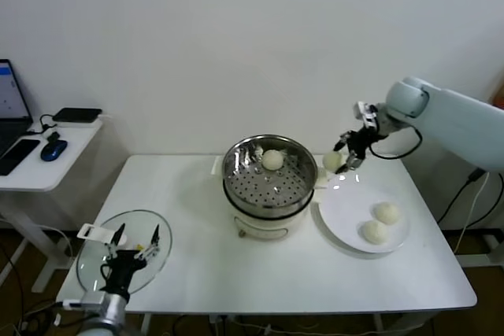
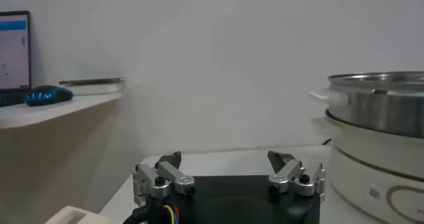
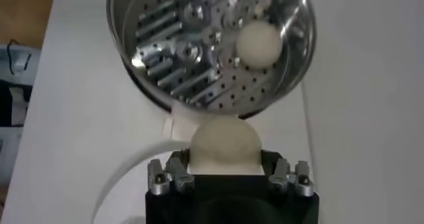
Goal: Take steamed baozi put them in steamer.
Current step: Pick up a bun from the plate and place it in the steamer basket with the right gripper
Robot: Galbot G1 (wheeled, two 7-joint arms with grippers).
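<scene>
The right gripper has its jaws pinched on a bun, holding it in the air just beside the steamer's right rim and above the far edge of the white plate. In the right wrist view the same bun sits between the fingers, with the steamer's rim right ahead of it.

One bun already lies inside the steamer, on the perforated floor toward the far side. The steamer stands near the middle of the bench, a little toward the far edge, on a cream pot base.

Two more buns rest on the plate, which sits just right of the steamer, toward the right edge of the bench.

The left gripper waits at the near left corner with its jaws spread and holding nothing, hanging over a round glass lid that lies flat there. In the left wrist view its fingers stand well apart.

Beyond the left edge, a side table carries a mouse and a laptop.
</scene>
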